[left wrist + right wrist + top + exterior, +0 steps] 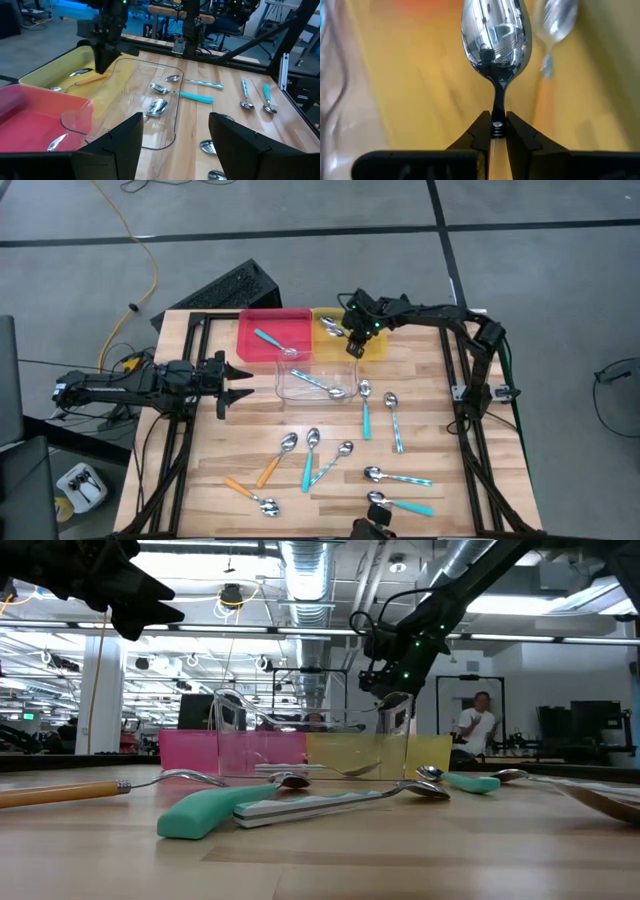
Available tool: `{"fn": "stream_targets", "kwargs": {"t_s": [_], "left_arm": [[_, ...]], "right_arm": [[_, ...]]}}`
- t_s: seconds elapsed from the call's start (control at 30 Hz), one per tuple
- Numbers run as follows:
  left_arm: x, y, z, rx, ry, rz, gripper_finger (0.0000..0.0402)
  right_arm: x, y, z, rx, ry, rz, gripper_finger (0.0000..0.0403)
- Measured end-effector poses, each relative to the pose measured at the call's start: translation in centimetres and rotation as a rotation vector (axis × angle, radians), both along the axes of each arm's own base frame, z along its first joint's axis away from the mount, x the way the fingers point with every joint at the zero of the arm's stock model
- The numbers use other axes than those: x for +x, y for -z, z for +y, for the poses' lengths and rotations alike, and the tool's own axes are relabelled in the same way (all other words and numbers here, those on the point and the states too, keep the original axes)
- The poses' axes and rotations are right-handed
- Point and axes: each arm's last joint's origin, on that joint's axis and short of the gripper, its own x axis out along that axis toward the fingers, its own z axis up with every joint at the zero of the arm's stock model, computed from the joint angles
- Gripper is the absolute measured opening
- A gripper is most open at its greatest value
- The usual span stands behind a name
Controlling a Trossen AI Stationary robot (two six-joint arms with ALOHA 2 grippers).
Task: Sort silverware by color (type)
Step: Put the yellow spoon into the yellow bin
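My right gripper (355,342) hangs over the yellow tray (378,346), shut on a spoon whose shiny bowl (495,35) points sideways. Another spoon (331,328) lies in that tray. The red tray (250,330) holds a blue-handled spoon (270,340), and the clear tray (290,388) a pale blue one (320,383). Several teal, orange and pale blue spoons lie flat on the wood, among them a teal one (365,408) and an orange one (276,457). My left gripper (235,375) waits open, left of the clear tray. My right gripper pinches the spoon at its thin metal neck (497,107), just where the bowl meets the handle, between both fingertips. A strip of orange handle runs back between the fingers. The fingers point down from above, across the spoon. It is held about level, lifted clear above the yellow tray.
The red and yellow trays sit side by side at the table's far middle, the clear tray just in front of them. Loose spoons are scattered over the near middle and near right of the table (200,470); its near left corner has bare wood. A person (470,725) stands in the room beyond the table.
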Motion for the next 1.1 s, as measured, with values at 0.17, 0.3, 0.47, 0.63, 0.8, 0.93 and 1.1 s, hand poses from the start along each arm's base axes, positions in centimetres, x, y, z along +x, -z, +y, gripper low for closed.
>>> {"fn": "stream_targets", "kwargs": {"t_s": [0.17,0.3,0.47,0.63,0.8,0.93,1.1], "left_arm": [[0.0,0.0,0.0,0.006,-0.002,0.001,0.021],[0.0,0.0,0.0,0.007,-0.003,0.001,0.021],[0.0,0.0,0.0,0.007,-0.003,0.001,0.021],[0.0,0.0,0.0,0.007,-0.003,0.001,0.021],[0.0,0.0,0.0,0.007,-0.003,0.001,0.021],[0.0,0.0,0.0,0.007,-0.003,0.001,0.021],[0.0,0.0,0.0,0.007,-0.003,0.001,0.021]], "right_arm": [[0.1,0.1,0.1,-0.002,-0.011,0.005,0.0061],[0.1,0.1,0.0,-0.002,-0.013,0.003,0.0061],[0.2,0.6,-0.3,0.02,-0.017,-0.008,0.0061],[0.3,1.4,-0.6,0.025,-0.012,-0.001,0.0062],[0.3,2.4,-0.9,0.037,-0.001,0.023,0.0062],[0.3,2.4,-0.9,0.031,0.002,0.025,0.0072],[0.1,2.5,-1.0,0.012,0.041,0.052,0.01]]}}
